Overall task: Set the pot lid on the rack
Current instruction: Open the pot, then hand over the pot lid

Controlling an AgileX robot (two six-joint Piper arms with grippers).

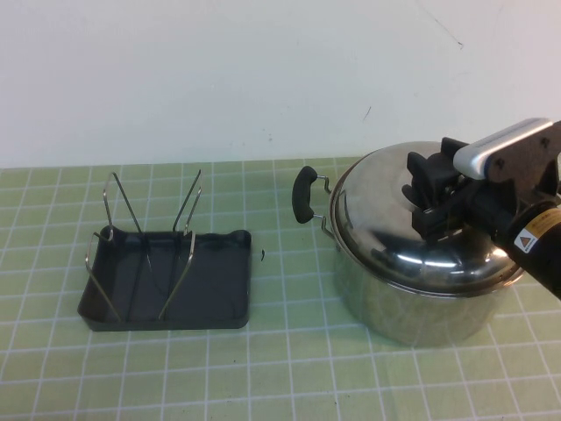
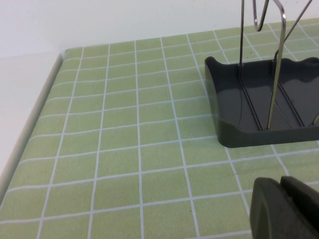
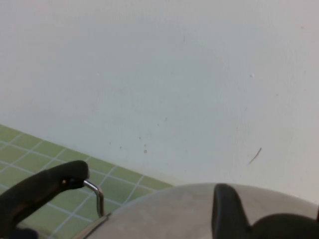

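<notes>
Pot lid: round, domed, polished stainless steel, mirror-bright, seated on the pot directly beneath the right gripper. Black knob at the crown mostly hidden between the black fingers, which stand to either side of it; closed on the knob or merely around it — cannot tell. In the right wrist view, lid seen as a dull grey curve with one dark finger rising from it.

Pot below: deep, straight-walled, same shiny steel, with a black curved side handle on bent wire lugs, on the side toward the rack; same handle also in the right wrist view.

Rack: well apart from the right gripper, off to its left across bare counter; shallow dark grey plastic tray, rectangular with rounded corners, thin bent wire prongs standing up from it in splayed pairs. Near the left gripper, just ahead of it, the tray's corner and ribbed floor. Left gripper low over the counter, only a dark grey matte tip visible, fingers apparently pressed together.

Counter: pale green mat with a white grid. Plain white wall behind. Small yellow triangular warning sticker on the right arm; no readable writing.
</notes>
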